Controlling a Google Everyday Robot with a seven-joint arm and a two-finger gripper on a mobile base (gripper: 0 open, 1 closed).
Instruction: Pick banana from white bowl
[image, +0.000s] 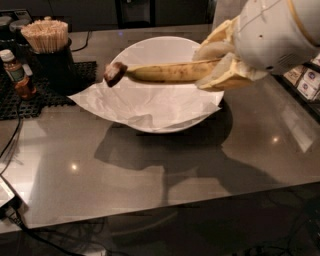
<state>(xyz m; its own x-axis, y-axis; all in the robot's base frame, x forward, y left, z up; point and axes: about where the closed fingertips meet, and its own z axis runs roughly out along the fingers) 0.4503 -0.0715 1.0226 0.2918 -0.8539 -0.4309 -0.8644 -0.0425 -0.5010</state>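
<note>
1. Camera view: a grey, glossy table top (150, 175) is seen from above and in front, with a large, round, glossy white bowl (150, 42) standing on its far half.
2. The bowl is lined with crumpled white paper (145, 107), which hangs over the rim at the left.
3. The robot's bulky white arm housing (272, 32) reaches in from the upper right, angled down and to the left over the bowl's right edge.
4. The two-finger cream-coloured gripper (216, 64) is closed around the right end of a long, speckled yellow banana (170, 71).
5. The banana is held nearly level above the bowl's lining, its dark brown stem end pointing left.
6. At the far left, a dark cup of pale wooden sticks (47, 35) and a small brown bottle (17, 75) stand on a black mat (30, 95).
</note>
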